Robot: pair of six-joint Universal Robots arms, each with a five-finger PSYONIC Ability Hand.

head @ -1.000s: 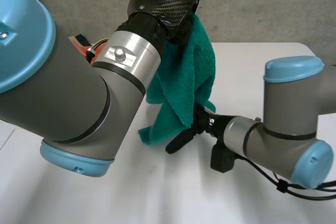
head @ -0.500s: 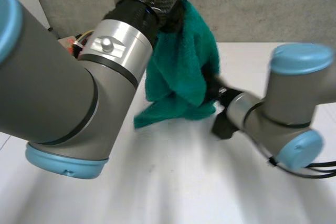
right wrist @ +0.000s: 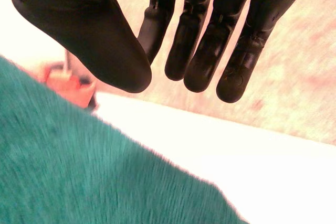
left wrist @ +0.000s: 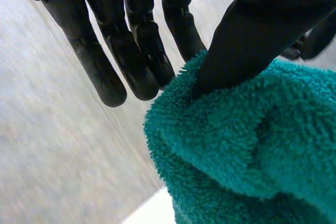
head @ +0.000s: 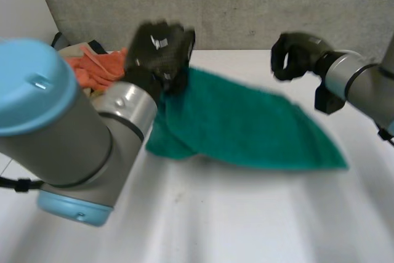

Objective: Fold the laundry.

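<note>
we see the left hand (head: 161, 47) pinching one end of a green towel (head: 246, 124) between its thumb and straight fingers, with the towel fanned out from it over the white table (head: 234, 220). the right hand (head: 294, 56) hovers apart from the towel, fingers straight and side by side, thumb close to the fingertips, holding nothing. orange cloth (head: 98, 69) lies behind the left arm.

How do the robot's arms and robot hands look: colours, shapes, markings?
The left arm is a thick grey tube with a rounded light-blue cap and a silver wrist section. The right arm is grey too. The left robot hand and the right robot hand are black, with slim fingers and a broader thumb.
</note>
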